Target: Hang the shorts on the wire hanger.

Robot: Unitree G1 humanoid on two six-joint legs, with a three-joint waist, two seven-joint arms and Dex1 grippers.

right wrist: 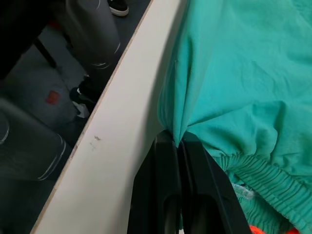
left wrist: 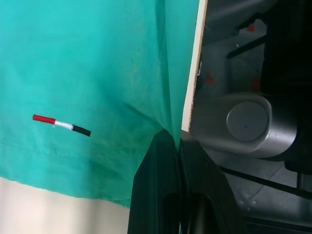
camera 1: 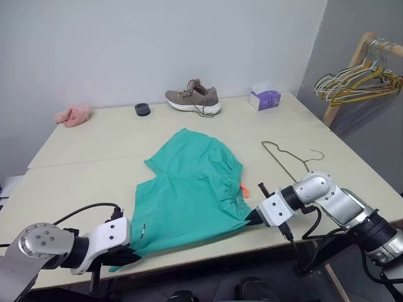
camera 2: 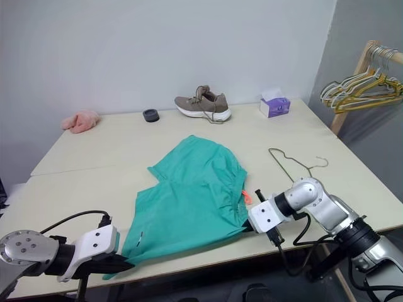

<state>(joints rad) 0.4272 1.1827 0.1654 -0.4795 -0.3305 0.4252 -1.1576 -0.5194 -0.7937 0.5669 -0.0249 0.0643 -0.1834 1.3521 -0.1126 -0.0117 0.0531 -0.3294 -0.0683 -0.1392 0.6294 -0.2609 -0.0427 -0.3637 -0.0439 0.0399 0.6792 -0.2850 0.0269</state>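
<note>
The teal-green shorts [camera 1: 192, 189] lie spread on the table's near half, their near side held up just inside the front edge. My left gripper [camera 1: 129, 257] is shut on the shorts' near-left hem at the table edge; the cloth pinch shows between its black fingers [left wrist: 165, 161]. My right gripper [camera 1: 254, 218] is shut on the shorts' near-right corner by the gathered waistband [right wrist: 258, 170], beside the orange drawstring [camera 1: 244, 188]. The olive wire hanger [camera 1: 286, 157] lies flat on the table to the right of the shorts, just beyond my right arm.
A brown shoe [camera 1: 193, 98], a black round object [camera 1: 143, 109], a purple tissue box [camera 1: 264, 98] and a pink fluffy cloth [camera 1: 72, 114] line the far side. A wooden rack with pale and yellow hangers [camera 1: 362, 78] stands off the right end.
</note>
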